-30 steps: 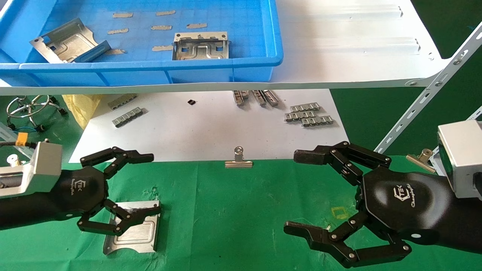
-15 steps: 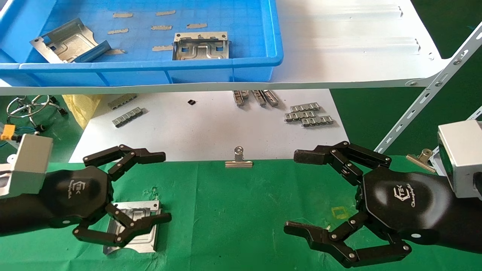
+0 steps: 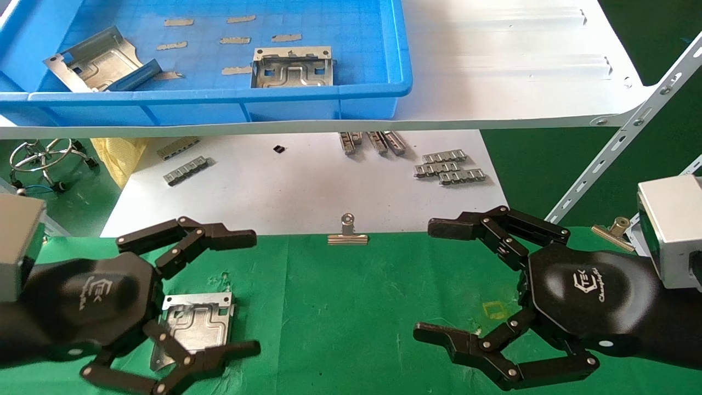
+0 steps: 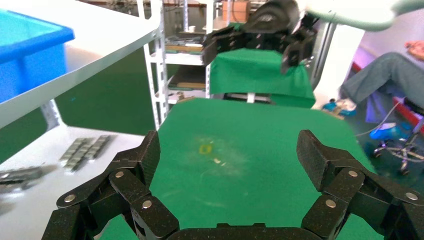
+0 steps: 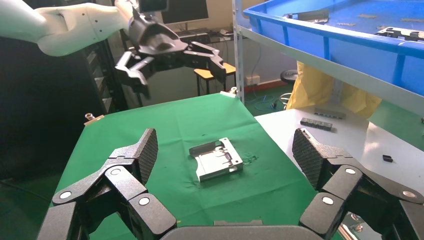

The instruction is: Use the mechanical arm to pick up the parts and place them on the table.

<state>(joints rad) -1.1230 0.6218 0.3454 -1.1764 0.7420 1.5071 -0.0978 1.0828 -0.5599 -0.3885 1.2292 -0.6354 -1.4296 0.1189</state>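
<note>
One silvery stamped part lies flat on the green table at the front left; it also shows in the right wrist view. My left gripper is open and empty, raised above that part and not touching it. My right gripper is open and empty over the cloth at the front right. Two more parts lie in the blue bin on the white shelf.
A white board behind the cloth holds small grey ridged strips. A silver binder clip sits at the cloth's far edge. A slanted shelf strut stands close to my right arm. A yellow square mark lies by my right gripper.
My left gripper has risen toward the camera, its fingers spreading wider. The part stays on the cloth. My right arm has not moved.
</note>
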